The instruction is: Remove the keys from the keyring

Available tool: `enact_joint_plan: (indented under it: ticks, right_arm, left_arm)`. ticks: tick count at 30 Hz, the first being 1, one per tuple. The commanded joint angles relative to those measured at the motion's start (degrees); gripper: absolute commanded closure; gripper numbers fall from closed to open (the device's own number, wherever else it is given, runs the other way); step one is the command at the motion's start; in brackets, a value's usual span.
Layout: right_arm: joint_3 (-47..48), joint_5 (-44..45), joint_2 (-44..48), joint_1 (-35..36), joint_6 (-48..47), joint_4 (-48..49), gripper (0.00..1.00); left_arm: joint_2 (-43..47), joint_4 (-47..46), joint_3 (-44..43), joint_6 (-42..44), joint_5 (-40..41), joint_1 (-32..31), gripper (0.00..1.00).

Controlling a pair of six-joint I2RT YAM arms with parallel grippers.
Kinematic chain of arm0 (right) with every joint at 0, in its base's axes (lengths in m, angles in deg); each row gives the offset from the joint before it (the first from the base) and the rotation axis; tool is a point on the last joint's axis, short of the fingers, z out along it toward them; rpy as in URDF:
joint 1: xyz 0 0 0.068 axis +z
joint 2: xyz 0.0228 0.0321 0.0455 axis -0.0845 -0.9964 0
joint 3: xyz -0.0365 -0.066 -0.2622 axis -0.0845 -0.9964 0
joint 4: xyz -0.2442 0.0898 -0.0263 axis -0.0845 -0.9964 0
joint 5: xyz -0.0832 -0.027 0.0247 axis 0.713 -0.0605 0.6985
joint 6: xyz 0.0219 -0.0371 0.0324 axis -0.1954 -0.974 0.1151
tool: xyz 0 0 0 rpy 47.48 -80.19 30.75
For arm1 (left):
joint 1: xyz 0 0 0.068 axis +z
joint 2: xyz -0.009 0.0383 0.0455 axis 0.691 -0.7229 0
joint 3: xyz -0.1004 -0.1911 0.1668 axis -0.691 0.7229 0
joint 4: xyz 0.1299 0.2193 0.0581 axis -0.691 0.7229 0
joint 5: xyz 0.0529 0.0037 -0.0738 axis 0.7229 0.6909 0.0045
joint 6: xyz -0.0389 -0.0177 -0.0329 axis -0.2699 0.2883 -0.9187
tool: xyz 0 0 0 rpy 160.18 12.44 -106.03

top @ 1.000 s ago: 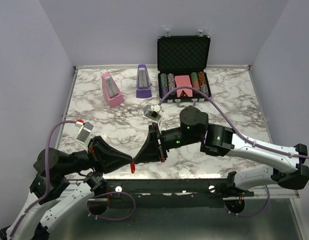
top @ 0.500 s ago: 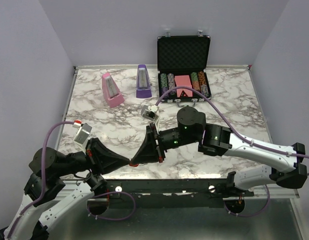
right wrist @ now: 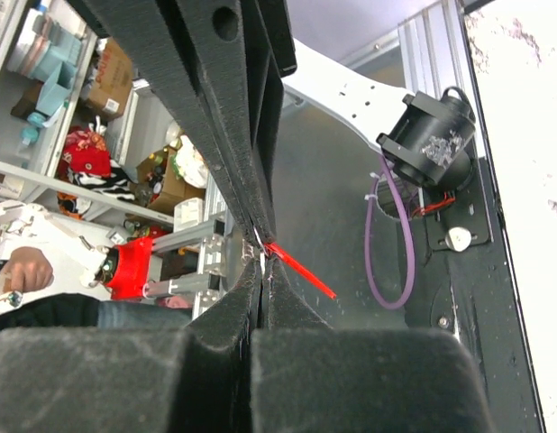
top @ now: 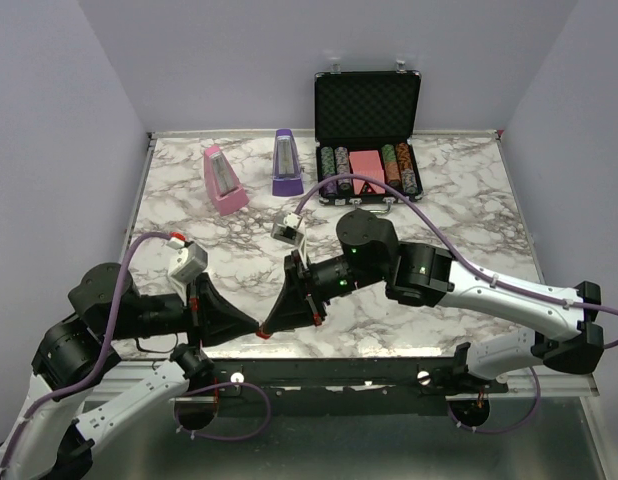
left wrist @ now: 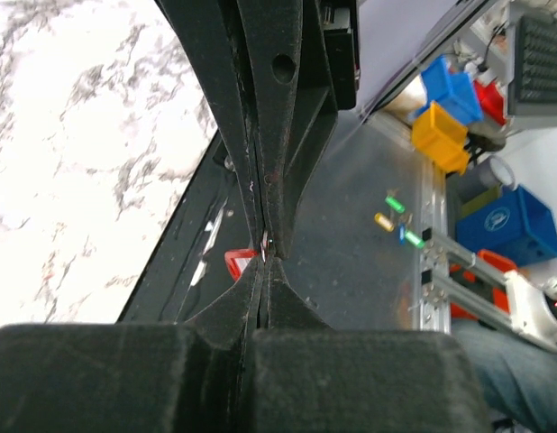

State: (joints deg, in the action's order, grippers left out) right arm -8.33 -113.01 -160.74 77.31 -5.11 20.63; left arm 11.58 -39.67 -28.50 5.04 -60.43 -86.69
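The left gripper [top: 255,327] and right gripper [top: 270,325] meet tip to tip above the bench's [top: 459,210] near edge, fingers clenched on the keyring [top: 261,334], its red tag hanging below. The keys [left wrist: 264,240] (a mere silvery glint) sit between them, along their shared axis.

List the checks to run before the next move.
1. Left gripper shut: ok.
2. Right gripper shut: ok.
3. Both grippers meeting tip to tip at the red keyring: ok.
4. Which gripper pinches which part: cannot tell.
5. Keys off the keyring: cannot tell; only a silver glint shows between the tips.
6. Pink metronome, purple metronome and chip case far behind the grippers: ok.
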Motion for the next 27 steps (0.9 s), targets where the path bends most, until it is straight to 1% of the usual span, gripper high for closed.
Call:
enact_joint_plan:
  ticks: [1,6,10,14,21,27]
  right_arm:
    - [2.39,-0.95,-2.55,0.48,-0.6,-5.48,0.99]
    - [2.92,-0.42,-3.17,0.57,-0.96,-7.33,0.99]
    - [3.09,-0.42,-3.17,0.48,0.09,-6.45,0.99]
    - [4.24,-0.6,-3.78,0.39,0.54,-6.8,0.99]
    - [5.29,0.72,-2.91,0.48,0.8,-6.37,0.99]
    - [5.91,2.21,-1.85,0.48,0.98,-6.1,0.99]
  left_arm:
    - [-3.4,6.44,-3.07,8.45,-1.06,-0.17,1.0]
    - [-4.99,10.22,-4.56,11.97,0.51,-0.87,1.0]
    - [-5.17,10.49,-3.69,12.59,0.87,-1.84,1.0]
    - [-5.78,10.67,-2.9,12.5,3.67,-4.39,1.0]
    - [-7.8,9.88,-1.84,10.75,11.84,-12.38,1.0]
    - [-9.65,8.47,0.18,8.72,20.02,-21.51,1.0]
